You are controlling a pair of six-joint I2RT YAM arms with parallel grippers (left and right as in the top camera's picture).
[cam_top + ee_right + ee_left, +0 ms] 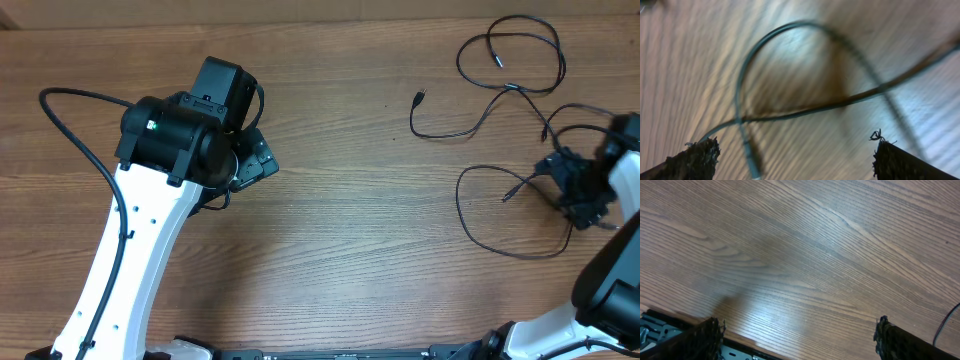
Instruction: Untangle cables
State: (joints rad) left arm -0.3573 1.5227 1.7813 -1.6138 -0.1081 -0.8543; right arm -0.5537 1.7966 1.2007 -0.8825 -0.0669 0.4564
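Note:
Thin black cables [510,90] lie tangled at the far right of the wooden table, with one loop [500,205] nearer the front. My right gripper [580,190] hovers over that tangle, open. The right wrist view shows its open jaws [795,160] above a blurred cable loop [790,65] and a crossing strand, with a plug end [751,160] between the fingers. My left gripper [250,160] is over bare table at the left, open and empty [797,337].
The wooden table [350,250] stretches between the arms. A bit of black cable [945,325] shows at the right edge of the left wrist view. The left arm's own cable [75,130] arcs at the far left.

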